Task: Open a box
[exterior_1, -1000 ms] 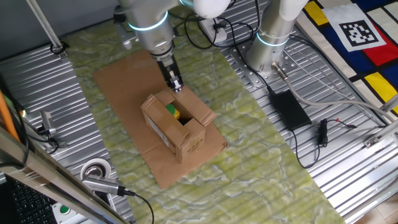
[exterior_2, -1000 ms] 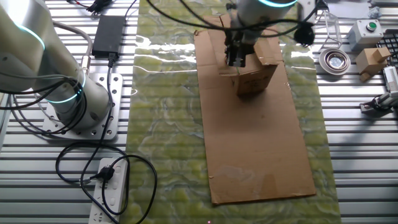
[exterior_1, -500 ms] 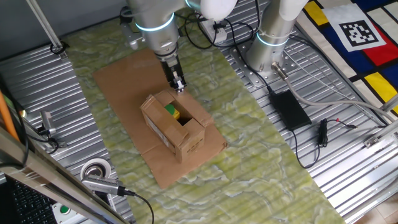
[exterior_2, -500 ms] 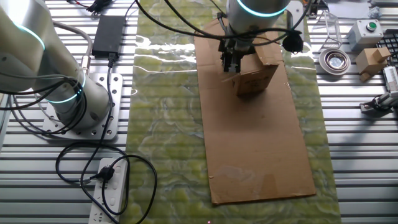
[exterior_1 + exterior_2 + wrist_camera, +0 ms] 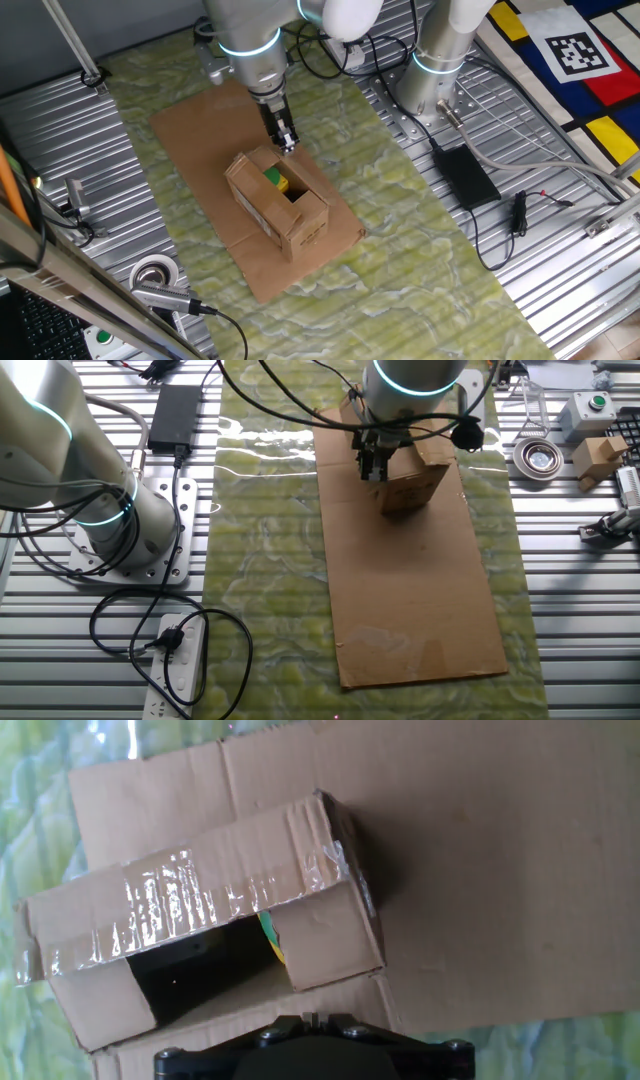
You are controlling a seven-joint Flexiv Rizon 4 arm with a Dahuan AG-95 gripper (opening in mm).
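The small brown box sits on a flat cardboard sheet, its top partly open with a green and yellow item inside. It also shows in the other fixed view. My gripper hangs just above the box's far edge, fingers together and holding nothing; it also shows in the other fixed view. In the hand view the box shows a taped flap and a dark opening; only the gripper's black body shows at the bottom edge.
A second robot base stands at the back right, with a black power brick and cables beside it. A round metal bowl lies at the front left. A power strip and a small carton lie at the table's sides.
My gripper has shifted slightly along the box's far edge. The box's right flap, spread outward before, now stands closer in to the box.
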